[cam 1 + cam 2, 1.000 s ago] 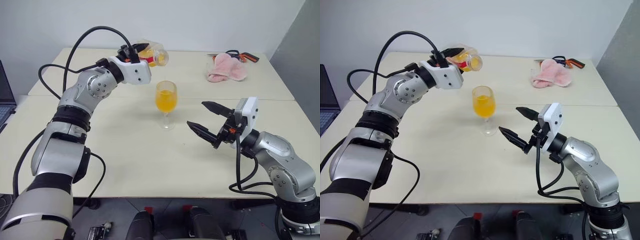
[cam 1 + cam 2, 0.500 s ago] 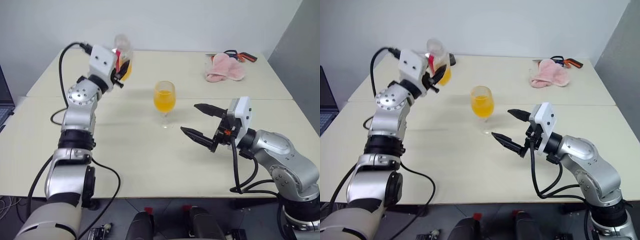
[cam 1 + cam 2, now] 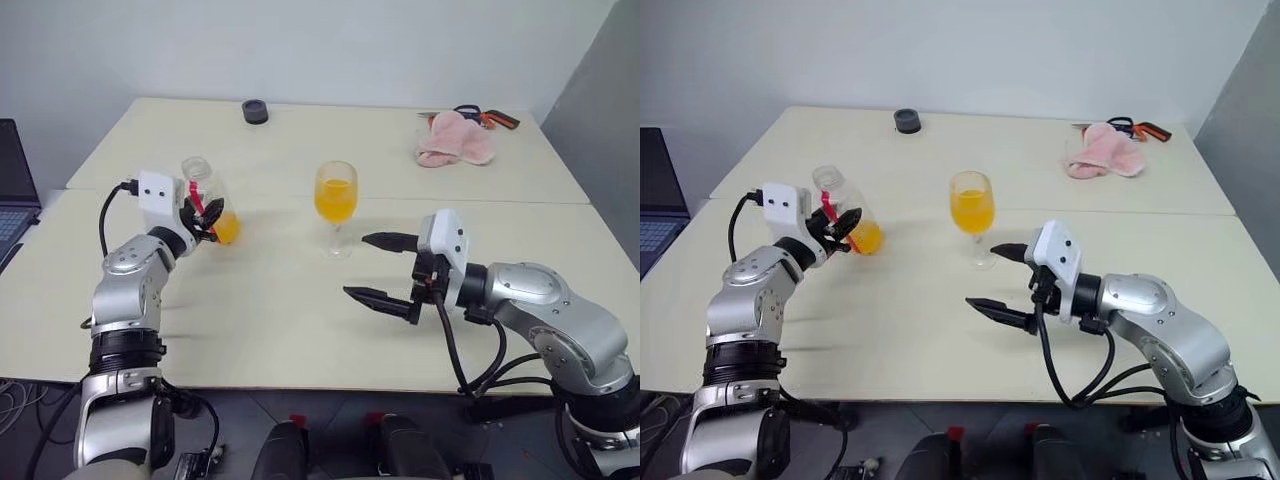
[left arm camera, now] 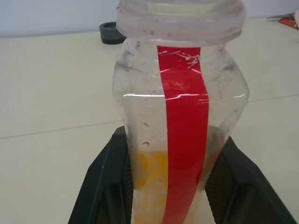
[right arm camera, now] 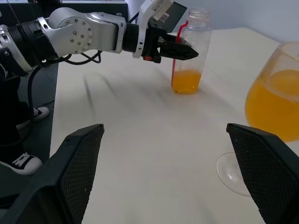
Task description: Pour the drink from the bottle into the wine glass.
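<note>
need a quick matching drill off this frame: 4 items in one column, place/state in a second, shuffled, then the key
Items
1. bottle
2. wine glass
3. pink cloth
4. right gripper

Place or state
A. lying at the far right of the table
B. open, holding nothing, near the glass
C. upright and uncapped, held in the left gripper, a little drink at the bottom
D. standing mid-table, bowl about half full of orange drink

Pairs: 1-C, 2-D, 3-A, 4-B
</note>
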